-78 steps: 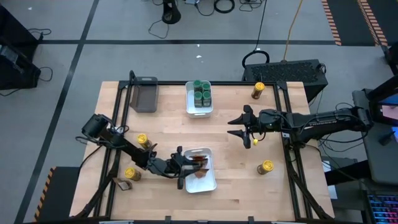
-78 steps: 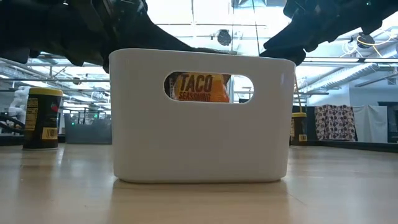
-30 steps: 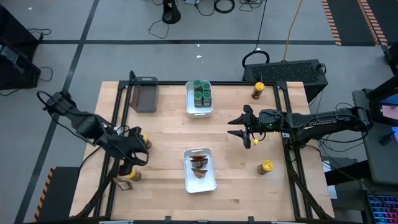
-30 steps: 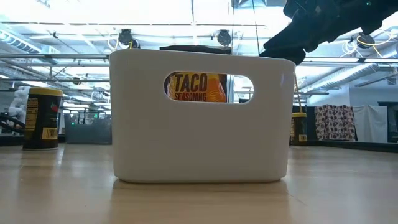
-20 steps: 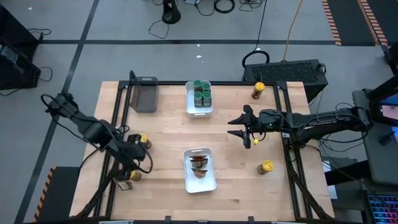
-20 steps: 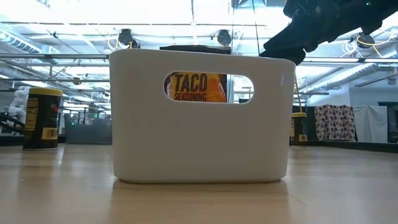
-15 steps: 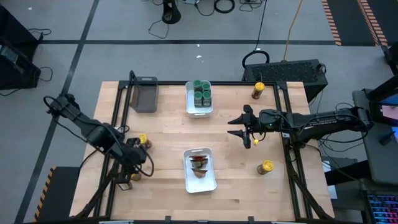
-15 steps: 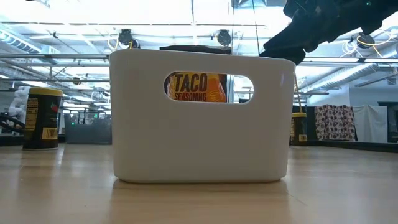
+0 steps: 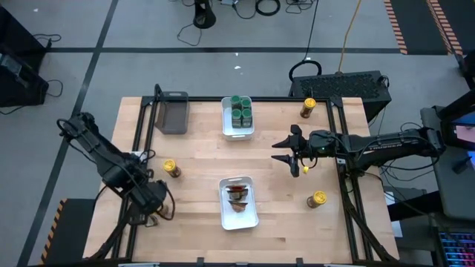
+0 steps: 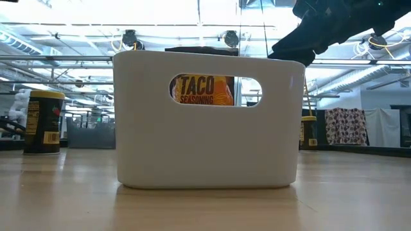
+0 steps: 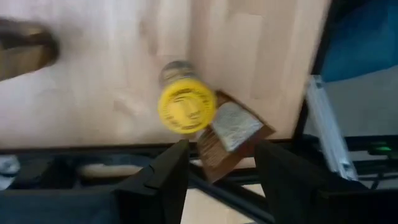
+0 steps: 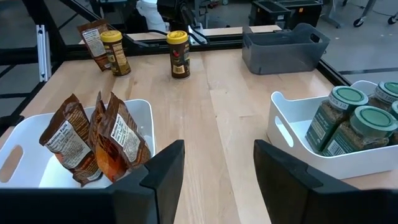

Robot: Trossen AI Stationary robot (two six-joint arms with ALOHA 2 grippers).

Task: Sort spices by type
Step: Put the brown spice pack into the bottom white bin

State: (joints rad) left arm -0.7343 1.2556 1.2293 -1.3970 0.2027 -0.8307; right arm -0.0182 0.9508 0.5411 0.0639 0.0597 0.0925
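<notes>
Left gripper [image 11: 214, 168]: over table's near-left corner, fingers spread apart, holding nothing. Directly below/ahead of it: yellow-lidded jar [image 11: 185, 107] w/ brown packet [image 11: 229, 132] touching its side, both on the wood next to the black frame rail; neither is between the fingers yet.

Right gripper [image 9: 286, 154]: hovers over right-centre of table, fingers apart, empty. Small yellow piece on its own cable [image 9: 305, 169] just beside it.

Other spices:
- second yellow jar [image 9: 171, 167], left side, standing alone
- yellow jar [image 9: 317, 199], near-right
- yellow jar [image 9: 308, 107], far-right edge
- green-lidded jars [image 9: 240, 110] grouped in far white bin [image 9: 227, 129]
- brown-orange packets [image 9: 237, 197], upright in near white bin [image 9: 248, 219]; "TACO SEASONING" label [image 10: 200, 89] shows through handle slot in low view

Surface: light wood table [image 9: 200, 148], black frame; dark grey tray [image 9: 173, 112] at far-left. Room: grey floor w/ tape lines, cables; ceiling lights in low view.

Change vs. 2.6 s ago: left gripper was at the near bin over the packets; now swung back to the corner jar/packet. Right arm unmoved.
</notes>
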